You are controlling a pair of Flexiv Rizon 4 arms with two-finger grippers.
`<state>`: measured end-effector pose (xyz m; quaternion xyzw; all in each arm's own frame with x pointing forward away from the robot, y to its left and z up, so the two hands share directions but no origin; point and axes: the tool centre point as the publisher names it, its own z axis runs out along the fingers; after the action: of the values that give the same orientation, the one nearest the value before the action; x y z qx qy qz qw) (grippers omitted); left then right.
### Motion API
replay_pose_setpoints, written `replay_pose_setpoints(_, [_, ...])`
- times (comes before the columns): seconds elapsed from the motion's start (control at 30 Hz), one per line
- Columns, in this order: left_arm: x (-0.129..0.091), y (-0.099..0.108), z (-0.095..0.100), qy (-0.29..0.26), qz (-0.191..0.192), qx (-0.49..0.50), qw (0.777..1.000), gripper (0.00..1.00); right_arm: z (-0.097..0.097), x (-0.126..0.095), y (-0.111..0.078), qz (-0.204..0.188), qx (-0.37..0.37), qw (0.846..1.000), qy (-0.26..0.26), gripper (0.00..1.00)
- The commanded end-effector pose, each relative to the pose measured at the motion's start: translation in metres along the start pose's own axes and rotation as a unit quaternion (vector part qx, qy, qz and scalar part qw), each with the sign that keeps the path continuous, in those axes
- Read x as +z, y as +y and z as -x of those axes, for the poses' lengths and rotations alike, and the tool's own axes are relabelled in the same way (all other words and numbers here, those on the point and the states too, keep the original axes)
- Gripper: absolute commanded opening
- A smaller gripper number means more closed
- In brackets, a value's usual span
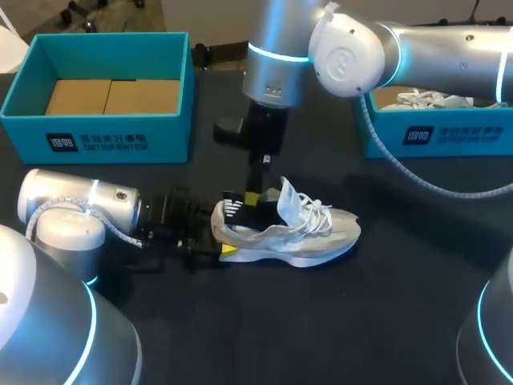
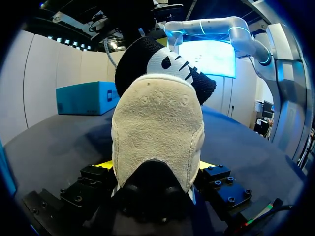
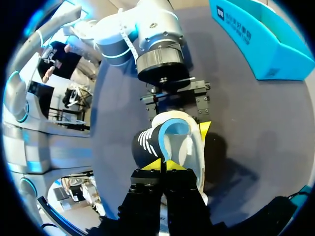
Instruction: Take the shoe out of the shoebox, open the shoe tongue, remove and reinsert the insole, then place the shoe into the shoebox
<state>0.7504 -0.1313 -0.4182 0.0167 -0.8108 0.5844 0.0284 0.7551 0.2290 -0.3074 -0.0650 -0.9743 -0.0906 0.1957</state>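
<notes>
A grey-white sneaker (image 1: 309, 233) lies on the dark table, toe pointing right, tongue and laces pulled up. My left gripper (image 1: 225, 233) comes in from the left; its yellow-tipped fingers stand wide apart and press both sides of the heel (image 2: 157, 128). From above, my right gripper (image 1: 253, 198) reaches down to the shoe's opening, shut on the black insole (image 1: 238, 210) with white stripes. The insole (image 3: 146, 145) curls up out of the heel just ahead of the right gripper (image 3: 163, 166). In the left wrist view it rises above the heel as a black insole (image 2: 162, 61).
A teal shoebox (image 1: 96, 132) with cardboard inside stands at the back left. A second teal box (image 1: 437, 132) holding the other sneaker sits at the back right, partly under my right arm. The table in front of the shoe is bare.
</notes>
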Motion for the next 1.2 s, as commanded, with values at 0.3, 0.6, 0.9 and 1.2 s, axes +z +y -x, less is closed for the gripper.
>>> replay_pose_setpoints(0.3, [0.002,0.000,0.000,-0.001,0.001,-0.001,1.000,0.00,-0.001,-0.019,0.000,-0.019,0.007,0.998,0.055,0.38])
replay_pose_setpoints(0.6, [0.002,0.000,0.000,-0.001,0.001,-0.001,1.000,0.00,0.001,-0.025,-0.004,-0.017,0.012,0.994,0.108,0.53])
replay_pose_setpoints(0.9, [0.002,0.000,0.000,-0.001,0.001,-0.001,1.000,0.00,0.003,-0.029,-0.007,0.009,0.027,0.984,0.175,0.69])
replay_pose_setpoints(1.2, [0.002,0.000,0.000,-0.001,0.001,-0.001,1.000,0.00,-0.001,-0.027,-0.007,0.002,0.049,0.977,0.207,0.61])
